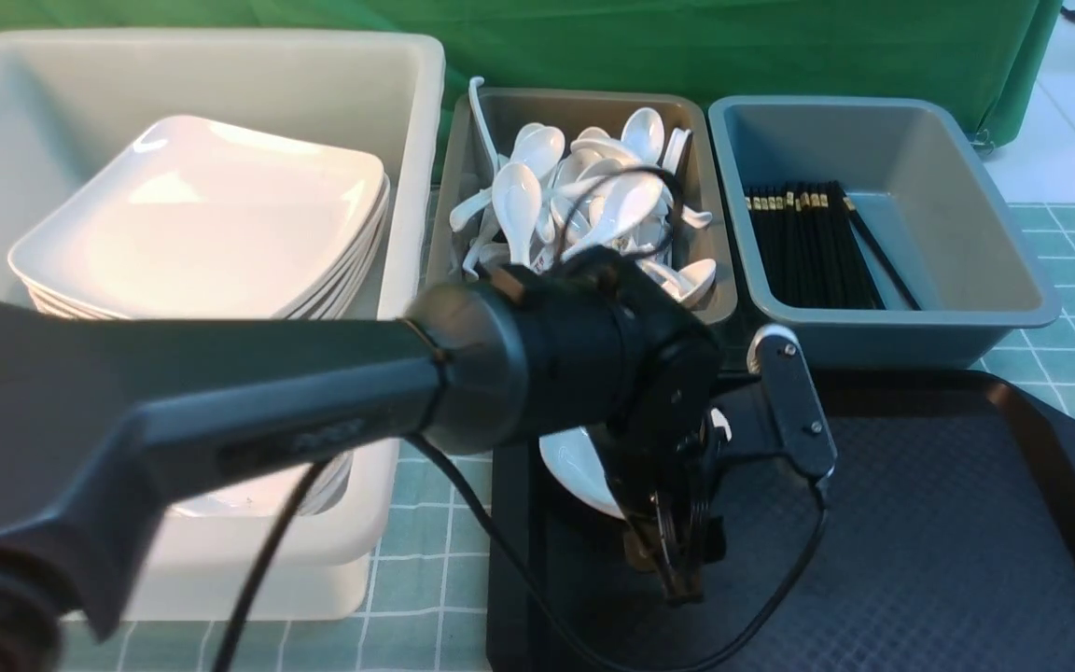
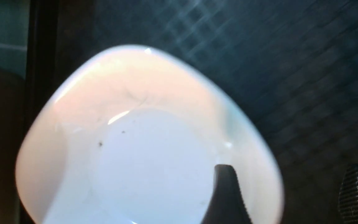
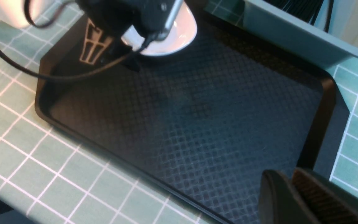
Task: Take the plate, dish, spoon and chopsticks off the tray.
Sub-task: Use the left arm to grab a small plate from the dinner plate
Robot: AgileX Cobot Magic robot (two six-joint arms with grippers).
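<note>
The dish (image 2: 141,149) sits on the tray (image 3: 197,124) directly beneath the left tool (image 2: 291,177). That tool's jaws are spread, one finger (image 2: 225,193) over the hollow and the other outside the rim. The dish looks like the last item, so the next move is probably to close on the rim and lift. The right tool (image 3: 286,175), well away, is pinched together and empty.

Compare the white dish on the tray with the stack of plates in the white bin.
Size: the dish is small; the plates are far wider. Count: the dish is single; the plates are stacked several deep. Place: the dish sits on the black tray; the plates lean tilted inside the white bin. Both are glossy white with rounded-square outlines.
</note>
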